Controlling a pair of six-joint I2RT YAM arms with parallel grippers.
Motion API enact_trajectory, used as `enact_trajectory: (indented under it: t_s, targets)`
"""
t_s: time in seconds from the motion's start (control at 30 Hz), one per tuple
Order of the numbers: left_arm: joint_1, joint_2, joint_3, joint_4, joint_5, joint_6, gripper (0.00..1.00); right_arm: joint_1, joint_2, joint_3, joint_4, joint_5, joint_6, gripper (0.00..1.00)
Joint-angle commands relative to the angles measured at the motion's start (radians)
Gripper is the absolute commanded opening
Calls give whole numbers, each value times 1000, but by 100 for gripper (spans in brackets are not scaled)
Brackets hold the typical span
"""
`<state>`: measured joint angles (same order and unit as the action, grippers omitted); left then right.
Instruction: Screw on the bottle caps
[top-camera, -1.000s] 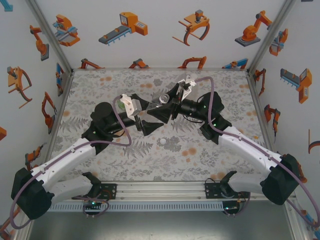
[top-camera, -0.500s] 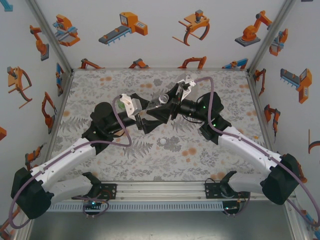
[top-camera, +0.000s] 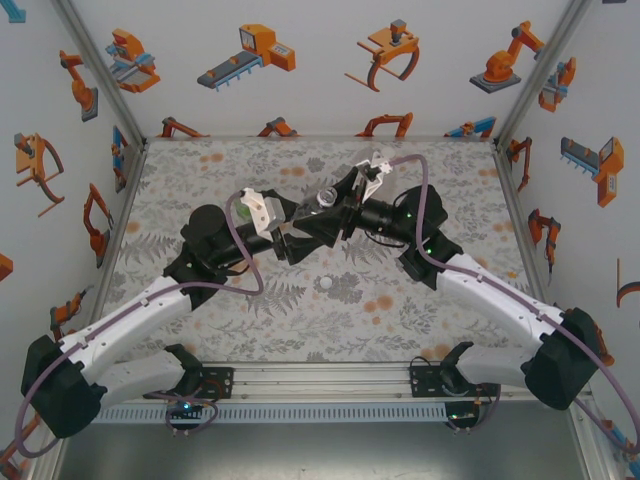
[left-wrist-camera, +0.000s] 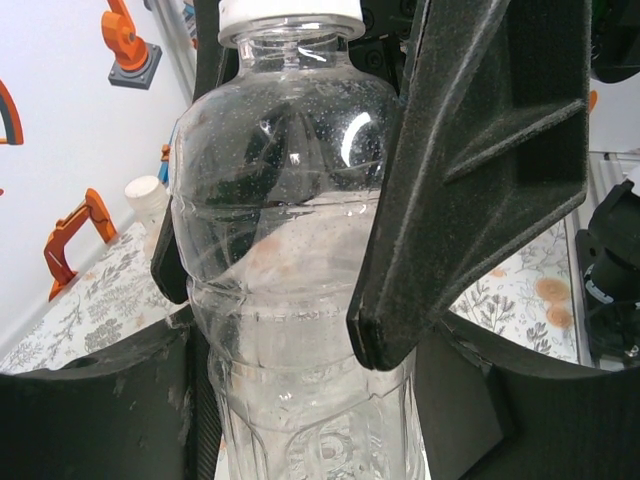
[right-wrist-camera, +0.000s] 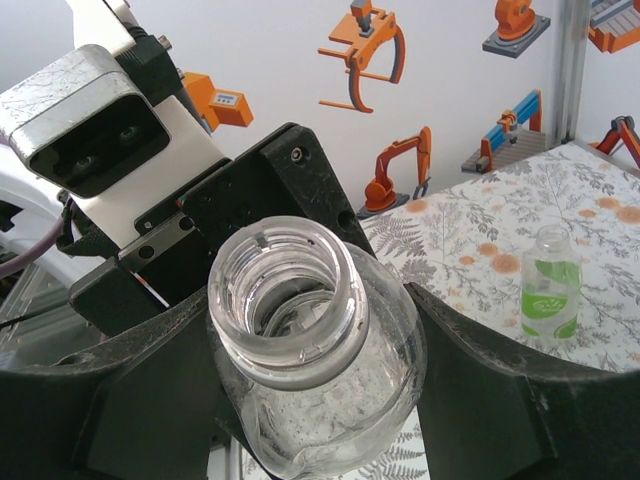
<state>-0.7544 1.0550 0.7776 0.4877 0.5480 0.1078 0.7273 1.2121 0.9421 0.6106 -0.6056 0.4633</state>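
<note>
1. Floral table (top-camera: 200, 170), white walls with orange robot stickers (top-camera: 250, 55).
2. Bottle (top-camera: 318, 205) hangs tilted over mid-table, mouth uncapped.
3. Right gripper (top-camera: 335, 215) clamps its upper body; left gripper (top-camera: 295, 238) presses its lower part.
4. Loose cap (top-camera: 324, 283) lies on the table nearer the bases; green bottle (right-wrist-camera: 550, 290) stands apart.
5. Left jaws, wide a second ago, have narrowed onto the bottle.

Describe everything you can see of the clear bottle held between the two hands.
The clear bottle is transparent plastic, with a rounded shoulder, a groove at the waist and an embossed lower body. Its threaded mouth is open, with no cap on it. The right hand grips it from both sides, holding it above the table. The left hand has its fingers flanking the lower body; whether they press it is unclear.
</note>
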Motion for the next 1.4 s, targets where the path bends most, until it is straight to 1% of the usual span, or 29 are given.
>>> enact_trajectory:
  t_s: [0.0,0.03,0.1,0.27,0.33,0.4,0.5,0.6,0.67,0.73,0.9,1.0,1.1,1.23,1.37]
  targets:
    - [-2,-36,2,-12,-66,35,42,9,-47,-16,43,34,-2,57]
    - [-2,-40,0,-25,-79,38,39,9,-56,-20,39,43,-9,64]
    - [-2,-55,-4,-49,-100,45,37,9,-76,-25,16,66,-27,73]
    - [-2,-105,-4,-139,-165,73,31,9,-150,-34,-94,138,-126,80]
    - [-3,-128,6,-210,-190,93,29,8,-177,-33,-142,183,-167,81]
    - [1,-147,22,-285,-220,116,26,8,-198,-28,-201,232,-197,81]
    - [9,-162,64,-415,-245,151,18,9,-212,-2,-346,311,-251,81]
    - [32,-168,100,-519,-228,167,12,9,-209,4,-457,396,-288,81]
    - [62,-171,119,-567,-208,163,11,8,-207,3,-502,438,-294,80]
    - [112,-172,133,-602,-168,144,11,8,-204,-5,-529,454,-297,80]
    - [235,-171,129,-622,-123,94,1,9,-174,-30,-598,509,-287,79]
    - [281,-162,117,-606,-92,83,0,7,-127,-28,-690,566,-286,77]
    - [300,-152,109,-602,-74,95,0,8,-81,-30,-765,605,-243,74]
    - [302,-165,95,-619,-99,118,0,7,-26,-27,-828,615,-166,67]
    - [302,-213,49,-610,-126,129,0,6,38,-30,-862,630,-53,67]
